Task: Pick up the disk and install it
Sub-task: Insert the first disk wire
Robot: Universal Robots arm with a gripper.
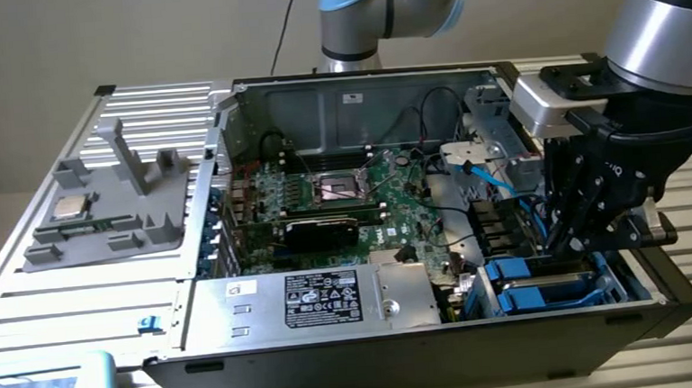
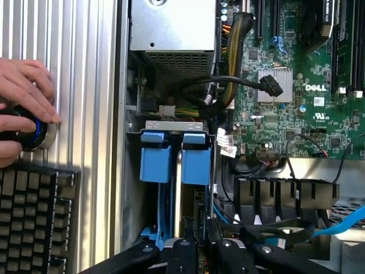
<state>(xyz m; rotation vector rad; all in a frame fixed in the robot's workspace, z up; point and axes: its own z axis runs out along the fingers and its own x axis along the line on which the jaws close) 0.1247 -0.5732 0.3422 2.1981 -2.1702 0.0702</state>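
Slatted metal worktop (image 1: 40, 303) carrying an open computer case (image 1: 352, 90) at the centre of the exterior view. Robot arm (image 1: 673, 21), upper right, reaches down into the case's lower-right corner. Motherboard (image 1: 346, 189) mid-case, with a grey power supply (image 1: 316, 299) below it. The disk (image 1: 557, 291), in its blue frame, sits in the lower-right drive bay under the gripper (image 1: 578, 243), whose fingers are drawn narrow and clamped on the disk's far side. Grey fixture (image 1: 112, 204), exterior view's left, bears a processor chip (image 1: 70, 208). In the wrist view, a hand (image 2: 25, 85) rests on a black knob (image 2: 31, 131) near a keyboard (image 2: 34, 217).
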